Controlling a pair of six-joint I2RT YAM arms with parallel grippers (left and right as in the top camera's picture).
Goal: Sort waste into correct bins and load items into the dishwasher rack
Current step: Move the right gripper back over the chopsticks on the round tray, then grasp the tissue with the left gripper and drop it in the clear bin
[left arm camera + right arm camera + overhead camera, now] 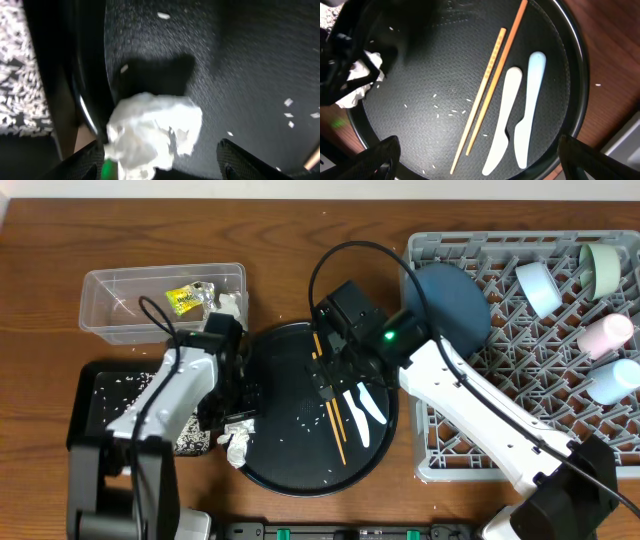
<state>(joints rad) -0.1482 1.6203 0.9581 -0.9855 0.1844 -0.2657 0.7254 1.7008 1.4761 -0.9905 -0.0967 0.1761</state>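
Crumpled white tissue (150, 132) right up close, sitting at the round black tray's (240, 75) edge between the left gripper's (160, 162) spread jaws, not pinched. Right gripper (480, 157) hangs wide open over the chopsticks (487, 95) and white flat utensils (507, 115) lying on that tray.

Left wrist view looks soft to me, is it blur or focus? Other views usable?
Left wrist: smeared throughout, tissue blown out white, hard shadow behind it on the round tray; right wrist: sharp, chopsticks crisp, only its near fingers soft; overhead: evenly lit, sharp.
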